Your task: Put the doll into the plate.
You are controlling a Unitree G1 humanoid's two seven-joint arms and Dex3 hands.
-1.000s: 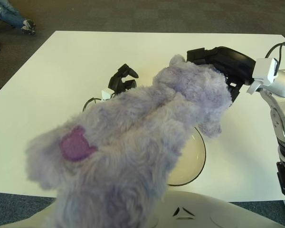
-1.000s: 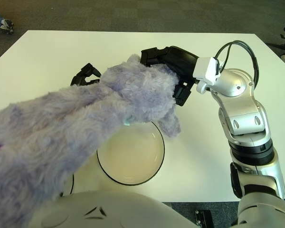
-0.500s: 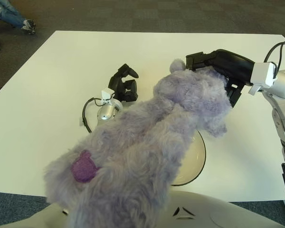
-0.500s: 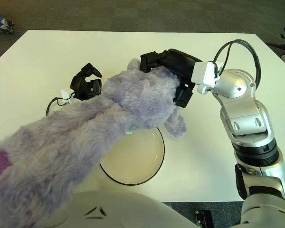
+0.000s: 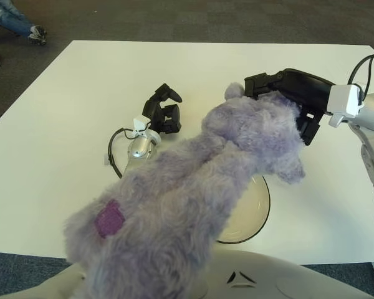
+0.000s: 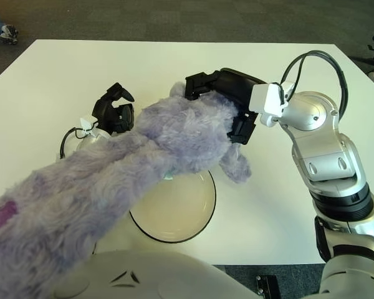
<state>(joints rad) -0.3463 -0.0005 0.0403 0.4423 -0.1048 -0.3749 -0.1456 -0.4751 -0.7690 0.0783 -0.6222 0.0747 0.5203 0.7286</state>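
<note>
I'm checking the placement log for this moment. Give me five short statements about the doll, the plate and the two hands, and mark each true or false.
1. The right hand grips the far end of the purple doll. True.
2. The doll lies flat inside the plate. False: it is held up over the plate, its near end reaching toward the camera.
3. The left hand holds the doll. False: it shows beside the doll, on its left, with fingers curled on nothing.
4. The plate stands on the white table. True.
5. The plate is full of food. False: its visible inside is bare.
</note>
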